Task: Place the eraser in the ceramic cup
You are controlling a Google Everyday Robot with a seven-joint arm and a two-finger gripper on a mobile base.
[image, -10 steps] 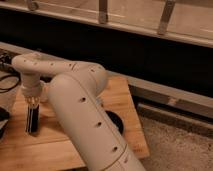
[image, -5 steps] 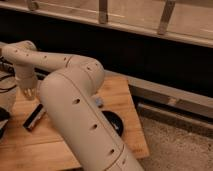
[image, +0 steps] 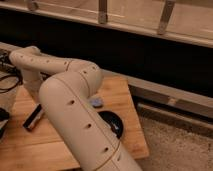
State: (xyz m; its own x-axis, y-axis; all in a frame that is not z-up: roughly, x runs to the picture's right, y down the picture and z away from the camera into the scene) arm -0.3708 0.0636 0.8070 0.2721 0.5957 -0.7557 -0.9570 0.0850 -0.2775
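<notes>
Claw (image: 36, 99) hangs far left well above the eraser (image: 34, 118), grip state untellable; upright 1 second ago, the eraser now lies slanted on the tabletop (image: 25, 150), seemingly dropped short of the cup.

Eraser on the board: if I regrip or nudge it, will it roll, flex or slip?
The eraser looks like a slim flat-sided bar lying flat on the wooden board, so it should slide rather than roll. Its straight outline suggests it is fairly stiff, and probably light. The gripper hovers well above it, partly behind the arm.
</notes>
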